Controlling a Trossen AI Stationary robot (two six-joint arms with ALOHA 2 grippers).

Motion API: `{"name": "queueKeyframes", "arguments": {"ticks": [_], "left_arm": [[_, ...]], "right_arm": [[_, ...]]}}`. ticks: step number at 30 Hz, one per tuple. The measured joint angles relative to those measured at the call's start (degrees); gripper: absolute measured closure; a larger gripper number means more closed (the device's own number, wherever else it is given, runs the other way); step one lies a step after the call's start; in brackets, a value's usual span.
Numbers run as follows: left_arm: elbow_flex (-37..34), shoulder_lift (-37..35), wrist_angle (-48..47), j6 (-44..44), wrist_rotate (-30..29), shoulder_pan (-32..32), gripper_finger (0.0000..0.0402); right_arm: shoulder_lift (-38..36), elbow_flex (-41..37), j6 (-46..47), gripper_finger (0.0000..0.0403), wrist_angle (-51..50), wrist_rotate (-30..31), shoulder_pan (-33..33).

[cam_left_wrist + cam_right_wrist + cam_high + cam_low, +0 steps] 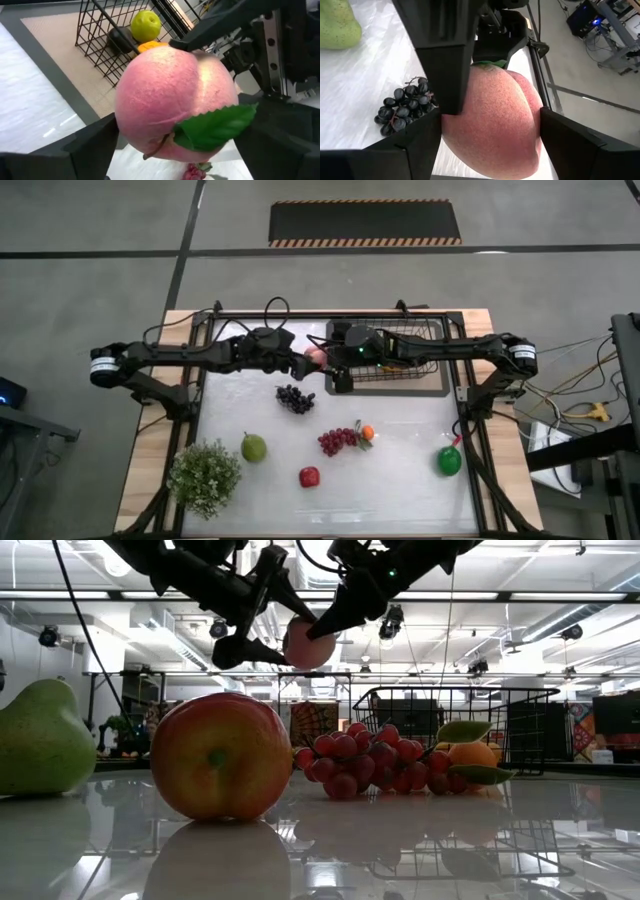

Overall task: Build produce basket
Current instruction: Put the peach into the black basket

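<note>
I had L gripper (300,366) and R gripper (328,362) both clamped on peach (314,358) mid-air beside basket (432,370); 3 items in, 6 produce left on table

Robotics lab or industrial workshop, probably a large open hall, bare grey concrete floor (100,220) with dark seams, hazard-striped black mat (365,223) beyond the table (yellow-and-black edging), exposed ceiling ducts and strip lights (560,595), loose cables (585,408) beside the rig
</note>
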Motion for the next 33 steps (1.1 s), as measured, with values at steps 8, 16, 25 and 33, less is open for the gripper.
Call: {"name": "queueKeyframes", "arguments": {"ticks": [8,16,25,33], "left_arm": [[0.2,-2.3,-0.1,6.3,0.3,0.1,0.0033],[0.3,-3.9,1.8,10.0,-0.9,0.1,0.0033],[0.2,-3.9,5.7,12.0,-1.3,0.1,0.0033],[0.1,-4.4,6.4,14.1,-1.3,0.1,0.0033]], "right_arm": [[-1.3,0.0,2.0,0.0111,-2.6,0.6,-0.3],[-3.4,-0.1,5.9,0.0112,-3.3,0.8,-0.9],[-5.3,-0.5,8.6,0.0115,-3.0,0.7,-1.2],[-6.0,-0.5,10.7,0.0115,-2.9,0.4,-1.9]]}}
